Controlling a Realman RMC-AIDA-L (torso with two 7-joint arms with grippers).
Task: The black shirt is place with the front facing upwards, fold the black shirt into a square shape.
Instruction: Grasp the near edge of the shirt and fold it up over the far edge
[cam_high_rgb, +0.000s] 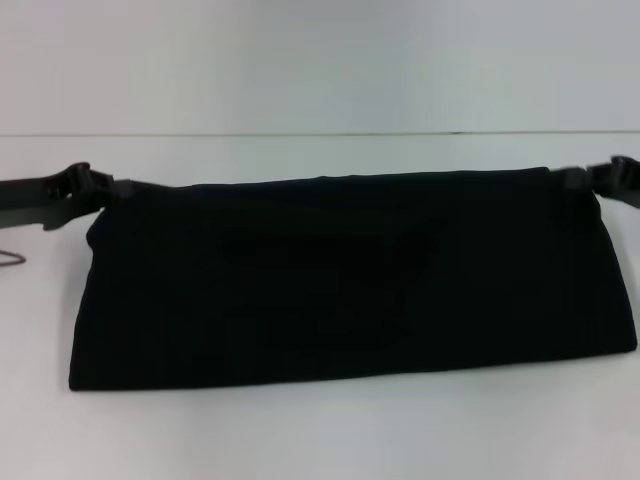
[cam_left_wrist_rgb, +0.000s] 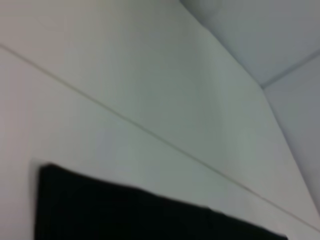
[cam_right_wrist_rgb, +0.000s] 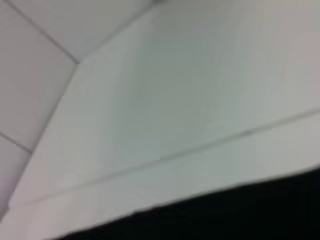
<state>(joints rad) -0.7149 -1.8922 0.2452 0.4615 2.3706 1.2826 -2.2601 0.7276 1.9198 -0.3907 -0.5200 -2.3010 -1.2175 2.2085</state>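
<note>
The black shirt (cam_high_rgb: 350, 280) is a wide dark band across the middle of the white table (cam_high_rgb: 320, 430) in the head view; no lettering or label shows. Its top edge runs taut between my two grippers. My left gripper (cam_high_rgb: 118, 188) is at the shirt's upper left corner and is shut on the cloth. My right gripper (cam_high_rgb: 572, 180) is at the upper right corner and is shut on the cloth too. An edge of the shirt also shows in the left wrist view (cam_left_wrist_rgb: 125, 215) and in the right wrist view (cam_right_wrist_rgb: 240, 215).
The white table stretches in front of and behind the shirt. A pale wall (cam_high_rgb: 320, 60) rises behind the table's far edge. A small thin wire-like thing (cam_high_rgb: 12, 258) lies at the left edge of the head view.
</note>
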